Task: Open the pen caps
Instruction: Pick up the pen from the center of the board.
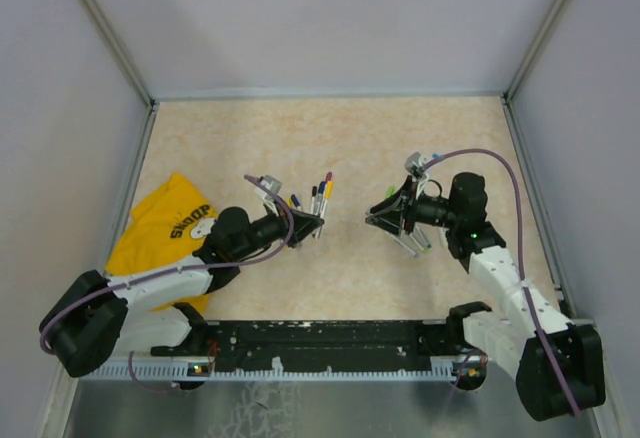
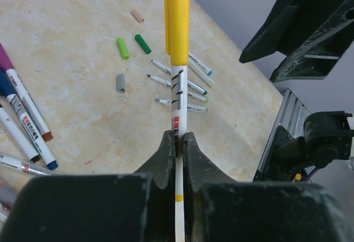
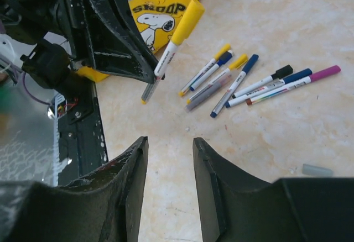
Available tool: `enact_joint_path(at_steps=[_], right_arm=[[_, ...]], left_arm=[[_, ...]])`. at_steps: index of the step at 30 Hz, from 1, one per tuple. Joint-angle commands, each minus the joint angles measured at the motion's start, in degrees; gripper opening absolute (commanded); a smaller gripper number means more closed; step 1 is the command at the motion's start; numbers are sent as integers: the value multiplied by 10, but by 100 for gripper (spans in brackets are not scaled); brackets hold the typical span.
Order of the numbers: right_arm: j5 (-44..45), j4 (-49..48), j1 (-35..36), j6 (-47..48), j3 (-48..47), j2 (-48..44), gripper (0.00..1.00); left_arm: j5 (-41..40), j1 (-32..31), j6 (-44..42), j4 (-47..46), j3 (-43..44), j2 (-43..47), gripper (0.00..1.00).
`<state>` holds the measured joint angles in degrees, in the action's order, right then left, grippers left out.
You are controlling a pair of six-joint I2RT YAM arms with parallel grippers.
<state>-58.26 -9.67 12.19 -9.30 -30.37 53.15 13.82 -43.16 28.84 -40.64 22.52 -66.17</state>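
In the top view, the left end effector (image 1: pixel 310 223) and the right end effector (image 1: pixel 385 220) were seen facing each other over the middle of the table (image 1: pixel 400 138), apart. A spread of capped pens (image 1: pixel 320 193) lay just beyond the left one, and a yellow cloth (image 1: pixel 165 220) lay at the left edge.

In the left wrist view, the left end effector was seen clenched on the white barrel of the held pen (image 2: pixel 178 106), low on its length. The yellow cap (image 2: pixel 178 26) was thus left free, pointed up and toward the back of the table. Loose caps (image 2: pixel 123 48) and uncapped pens (image 2: pixel 185 84) were scattered on the table beyond.

In the right wrist view, the right end effector was shown released, with nothing between its jaws and the yellow cap some way ahead of them.

The pen was judged light, stiff and smooth, with its cap press-fitted. The cap would best be taken around its middle and drawn straight along the barrel. Slipping of the slick barrel through the left grasp was considered the likeliest trouble.
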Motion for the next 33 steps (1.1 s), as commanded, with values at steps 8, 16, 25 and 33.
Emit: enact_joint_path(at_steps=[8, 16, 25, 33], right_arm=[[-10, -150, -5, -105, 19, 25, 41], [-10, -199, -4, -149, 37, 27, 45], [-10, -245, 9, -189, 50, 31, 45], [-6, -279, 21, -214, 61, 29, 45]], left_arm=[[-86, -67, 39, -155, -43, 5, 0], [-138, -109, 47, -216, -59, -6, 0], [-165, -137, 69, -297, -84, -40, 0], [-200, -166, 75, -353, -92, -75, 0]])
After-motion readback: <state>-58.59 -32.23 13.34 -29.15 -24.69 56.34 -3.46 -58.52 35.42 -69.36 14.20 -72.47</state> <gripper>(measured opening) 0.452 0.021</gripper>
